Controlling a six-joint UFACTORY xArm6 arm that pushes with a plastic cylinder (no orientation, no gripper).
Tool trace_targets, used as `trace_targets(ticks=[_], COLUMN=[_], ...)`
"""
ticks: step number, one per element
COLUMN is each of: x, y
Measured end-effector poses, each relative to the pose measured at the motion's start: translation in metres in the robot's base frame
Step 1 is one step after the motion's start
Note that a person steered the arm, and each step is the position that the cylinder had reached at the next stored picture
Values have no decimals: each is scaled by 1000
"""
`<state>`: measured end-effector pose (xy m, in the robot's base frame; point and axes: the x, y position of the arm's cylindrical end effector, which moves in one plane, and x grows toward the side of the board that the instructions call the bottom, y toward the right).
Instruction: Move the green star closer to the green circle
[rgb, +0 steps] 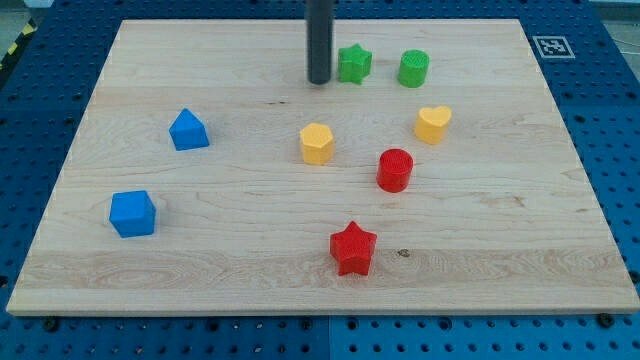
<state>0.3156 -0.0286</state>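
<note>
The green star (353, 63) lies near the view's top, a little right of centre. The green circle (413, 68) stands to its right, with a small gap of bare wood between them. My tip (319, 81) is the lower end of the dark rod coming down from the view's top edge. It sits just left of the green star, close to it; I cannot tell if it touches.
A yellow hexagon (316, 143), a yellow heart (433, 124), a red cylinder (395, 169) and a red star (352, 248) lie below the green blocks. Two blue blocks (188, 130) (132, 213) lie at the view's left. The wooden board (500, 250) sits on a blue pegboard.
</note>
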Motion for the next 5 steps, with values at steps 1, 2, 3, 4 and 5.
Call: trace_targets(ticks=[1,2,3,4,5], x=[-3,-3,-3,-3,-3], y=[-26,9,47,48,57])
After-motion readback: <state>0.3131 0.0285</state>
